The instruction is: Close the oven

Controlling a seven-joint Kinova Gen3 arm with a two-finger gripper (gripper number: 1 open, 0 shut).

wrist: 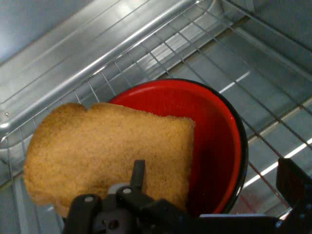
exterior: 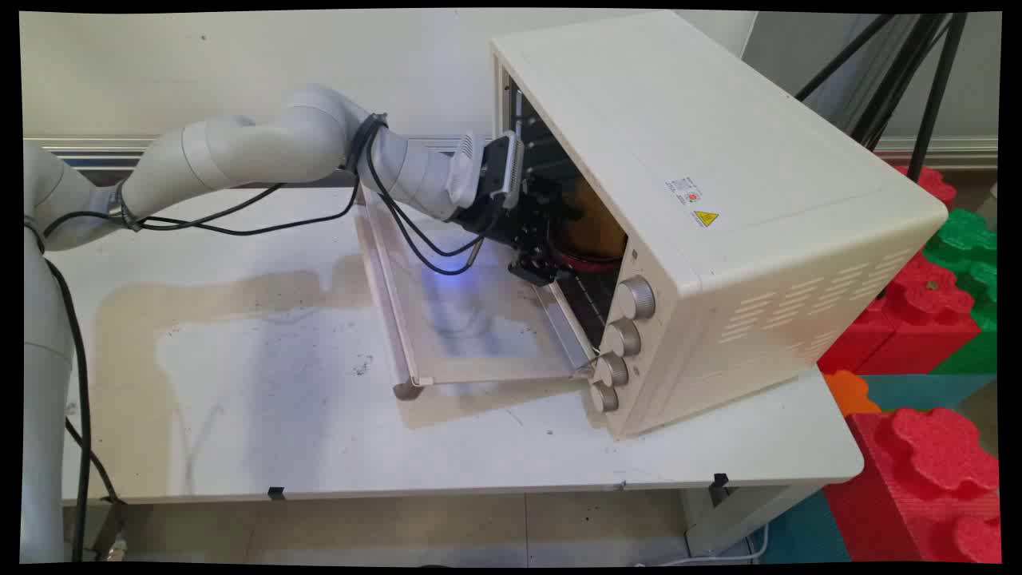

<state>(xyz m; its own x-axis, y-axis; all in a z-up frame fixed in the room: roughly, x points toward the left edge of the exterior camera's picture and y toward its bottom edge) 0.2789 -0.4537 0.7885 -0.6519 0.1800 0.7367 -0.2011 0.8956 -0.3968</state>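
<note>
I am reaching the gripper (wrist: 190, 214), jaws spread wide, into the toaster oven (exterior: 718, 208) over the bread slice (wrist: 107, 156) leaning in the red bowl (wrist: 214, 126) on the wire rack (wrist: 146, 53), risking tipping it.

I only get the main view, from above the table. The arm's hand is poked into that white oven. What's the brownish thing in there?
Observer: The hand view shows a slice of bread lying across a red bowl and overhanging its rim.
Operator: What does the bowl sit on?
Observer: A wire rack inside the oven.
Operator: Is the hand gripping anything?
Observer: It seems not. The gripper looks open, with one finger in front of the bread and the other outside the bowl's rim.
</note>
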